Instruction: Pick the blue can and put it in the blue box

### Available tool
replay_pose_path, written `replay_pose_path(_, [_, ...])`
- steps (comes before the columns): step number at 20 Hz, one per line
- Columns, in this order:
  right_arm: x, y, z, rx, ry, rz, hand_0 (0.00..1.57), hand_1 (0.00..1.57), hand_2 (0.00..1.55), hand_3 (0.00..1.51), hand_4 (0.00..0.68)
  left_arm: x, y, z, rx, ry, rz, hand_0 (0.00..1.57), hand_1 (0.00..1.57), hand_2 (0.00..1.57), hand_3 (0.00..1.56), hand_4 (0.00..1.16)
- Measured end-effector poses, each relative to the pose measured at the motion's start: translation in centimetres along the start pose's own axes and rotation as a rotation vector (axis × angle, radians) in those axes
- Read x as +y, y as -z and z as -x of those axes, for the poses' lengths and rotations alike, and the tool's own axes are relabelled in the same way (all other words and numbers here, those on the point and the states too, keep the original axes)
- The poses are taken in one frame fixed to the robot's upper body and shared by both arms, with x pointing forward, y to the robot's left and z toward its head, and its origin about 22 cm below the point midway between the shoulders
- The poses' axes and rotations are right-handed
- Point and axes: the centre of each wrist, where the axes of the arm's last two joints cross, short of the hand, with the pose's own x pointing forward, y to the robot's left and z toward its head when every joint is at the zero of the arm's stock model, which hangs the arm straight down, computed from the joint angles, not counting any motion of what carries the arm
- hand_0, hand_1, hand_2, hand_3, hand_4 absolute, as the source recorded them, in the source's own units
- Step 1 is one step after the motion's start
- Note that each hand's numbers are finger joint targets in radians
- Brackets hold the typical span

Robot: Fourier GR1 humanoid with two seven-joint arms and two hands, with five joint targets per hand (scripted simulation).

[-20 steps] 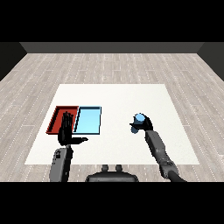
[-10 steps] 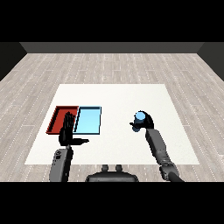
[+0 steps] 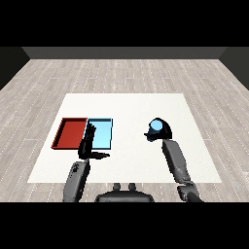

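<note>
The right hand (image 3: 162, 132) is curled round the blue can (image 3: 156, 127), well right of the 2 trays. The grasp step looks done (carry comes next): move it left over the light blue tray (image 3: 104, 134). The left hand (image 3: 88, 144) is moving right above the table, fingers straight, at that tray's near edge.

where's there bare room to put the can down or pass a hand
Bare table lies between the blue tray and the right hand curled on the blue can, and along the far edge. It is crowded where the open left hand overlaps the trays' near rims, beside the red tray.
</note>
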Motion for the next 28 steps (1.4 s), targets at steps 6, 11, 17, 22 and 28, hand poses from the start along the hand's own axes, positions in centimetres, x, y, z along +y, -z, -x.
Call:
replay_pose_path(6, [3.7,0.8,-1.8,-0.064,0.007,-0.027,1.43,1.43,1.45,1.42,0.661,-1.8,0.9,1.0,0.060,-0.015,0.048,0.00,0.00,0.00,0.00,0.00])
replay_pose_path(11, [9.0,0.8,-2.7,-0.082,0.006,-0.037,1.43,1.43,1.45,1.42,0.659,-2.5,1.3,0.8,0.080,-0.017,0.064,0.00,0.00,0.00,0.00,0.00])
replay_pose_path(17, [11.4,0.7,-3.7,-0.094,0.011,-0.057,1.42,1.42,1.44,1.41,0.666,-4.7,2.5,1.4,0.083,-0.021,0.091,0.00,0.00,0.00,0.00,0.00])
replay_pose_path(22, [12.3,0.1,-3.4,-0.100,0.010,-0.068,1.41,1.41,1.45,1.41,0.660,-5.9,3.2,2.3,0.110,-0.019,0.110,0.00,0.00,0.00,0.00,0.00])
replay_pose_path(28, [13.1,0.5,-3.3,-0.108,0.015,-0.084,1.41,1.41,1.44,1.41,0.666,-7.5,3.6,2.9,0.148,-0.015,0.113,0.00,0.00,0.00,0.00,0.00])
